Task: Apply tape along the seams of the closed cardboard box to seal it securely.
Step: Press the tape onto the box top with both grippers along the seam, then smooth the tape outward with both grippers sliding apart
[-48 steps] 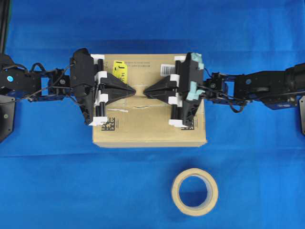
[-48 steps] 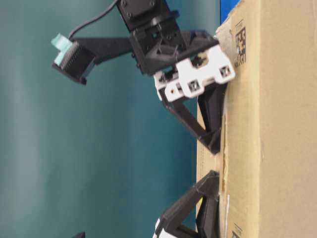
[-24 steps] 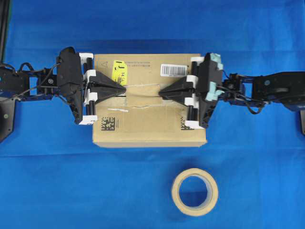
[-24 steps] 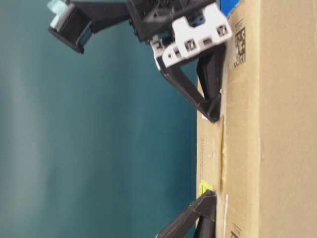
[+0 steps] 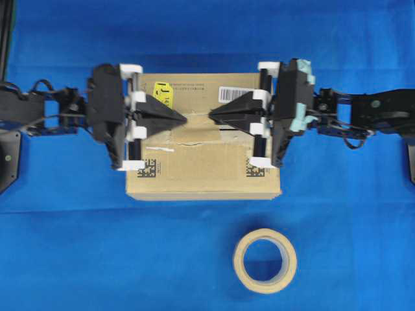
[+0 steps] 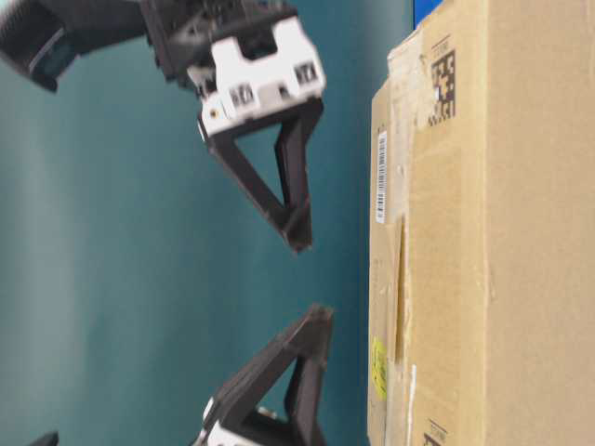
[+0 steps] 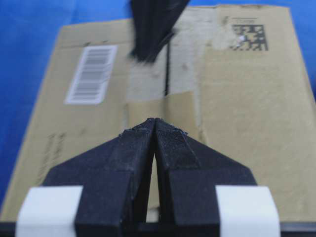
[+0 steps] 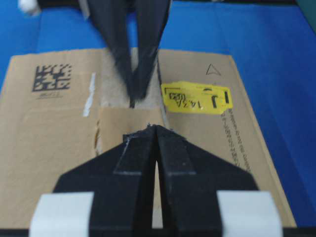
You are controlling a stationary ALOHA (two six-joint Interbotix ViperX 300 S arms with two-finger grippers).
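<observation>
The brown cardboard box lies in the middle of the blue table. A short piece of tan tape lies across the middle of the seam between its top flaps. It also shows in both wrist views, as the tape and the tape. My left gripper and right gripper point at each other over the tape, both shut and holding nothing. From table level the right gripper and left gripper hang clear of the box top.
A beige tape roll lies on the blue cloth in front of the box. On the box top are a yellow sticker, a white barcode label and a black matrix code. Blue cloth surrounds the box.
The two shut grippers slid apart along the seam while touching the box top. They have since lifted off it and come back toward the middle.
</observation>
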